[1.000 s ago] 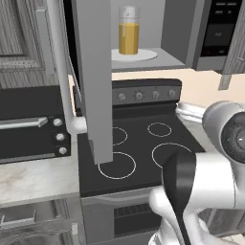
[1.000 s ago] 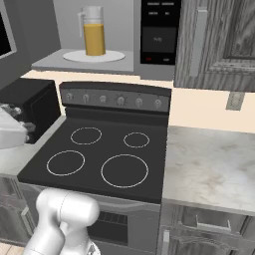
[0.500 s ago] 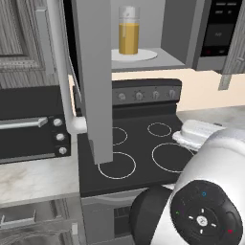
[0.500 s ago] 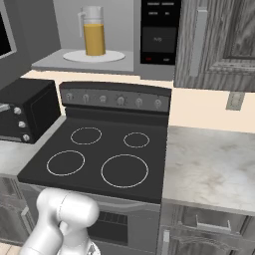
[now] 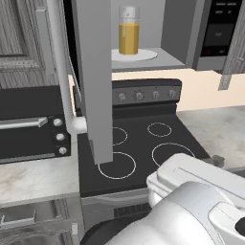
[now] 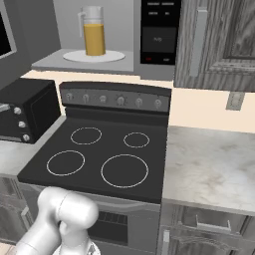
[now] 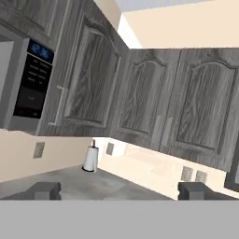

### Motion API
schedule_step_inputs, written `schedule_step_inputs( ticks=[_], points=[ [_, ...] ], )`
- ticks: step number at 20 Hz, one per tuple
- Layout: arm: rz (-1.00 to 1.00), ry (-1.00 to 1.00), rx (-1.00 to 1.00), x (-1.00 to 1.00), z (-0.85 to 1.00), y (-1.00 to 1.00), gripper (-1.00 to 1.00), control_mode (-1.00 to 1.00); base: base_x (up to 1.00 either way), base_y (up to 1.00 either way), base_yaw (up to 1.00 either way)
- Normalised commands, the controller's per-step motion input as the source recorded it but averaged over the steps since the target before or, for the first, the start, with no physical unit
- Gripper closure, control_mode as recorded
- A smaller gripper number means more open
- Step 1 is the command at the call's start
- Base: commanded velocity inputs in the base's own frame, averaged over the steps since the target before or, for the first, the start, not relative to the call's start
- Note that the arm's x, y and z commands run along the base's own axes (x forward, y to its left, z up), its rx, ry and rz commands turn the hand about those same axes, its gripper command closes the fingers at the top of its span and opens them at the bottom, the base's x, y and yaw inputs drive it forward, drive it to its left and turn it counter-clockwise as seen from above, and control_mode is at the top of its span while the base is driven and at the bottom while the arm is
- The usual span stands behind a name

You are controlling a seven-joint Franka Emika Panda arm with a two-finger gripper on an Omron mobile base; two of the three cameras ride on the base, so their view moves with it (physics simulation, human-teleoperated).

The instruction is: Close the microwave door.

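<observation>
The microwave door [image 5: 93, 81] stands wide open, swung out toward me over the stove's left side, with its pale bar handle [image 5: 60, 62] on the outer edge. Its inner face with the black window [image 6: 5, 35] sits at the left edge of the right base view. The microwave [image 6: 114, 20] holds a pitcher of orange liquid [image 6: 93, 37] on a white plate [image 6: 94, 56], and its black button panel [image 7: 32, 79] is on the right. My gripper [image 7: 120, 191] is open with nothing between its fingertips [image 7: 44, 190], facing the wall cabinets right of the microwave.
A black toaster oven [image 5: 28, 129] sits on the left counter beside the black stove [image 6: 109, 154]. Dark wood cabinets [image 7: 154, 98] hang right of the microwave over a marble counter [image 6: 209, 164]. A paper towel roll [image 7: 90, 159] stands in the far corner. My white arm [image 5: 191, 206] fills the foreground.
My arm has swung and its white body now bulks larger at the lower right of the left base view. The door and the rest of the kitchen have not moved.
</observation>
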Motion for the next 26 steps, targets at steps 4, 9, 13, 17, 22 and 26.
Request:
schedule_step_inputs(
  ticks=[4,9,13,17,22,26],
  points=[
    [-0.14,-0.01,-0.06,-0.30,-0.01,0.81,-1.00,-1.00,0.00,0.00,0.00],
    [-0.07,0.00,-0.02,0.04,-0.20,0.99,-1.00,-1.00,0.00,0.00,0.00],
    [-0.07,-0.02,-0.09,0.00,-0.07,1.00,-1.00,-1.00,0.00,0.00,0.00],
    [-0.08,0.00,-0.14,0.02,0.00,1.00,-1.00,-1.00,0.00,0.00,0.00],
    [-0.04,0.00,-0.13,0.33,-0.06,1.00,-1.00,-1.00,0.00,0.00,0.00],
    [0.00,0.00,-0.05,0.47,-0.02,0.94,-1.00,-1.00,0.00,0.00,0.00]
  ],
)
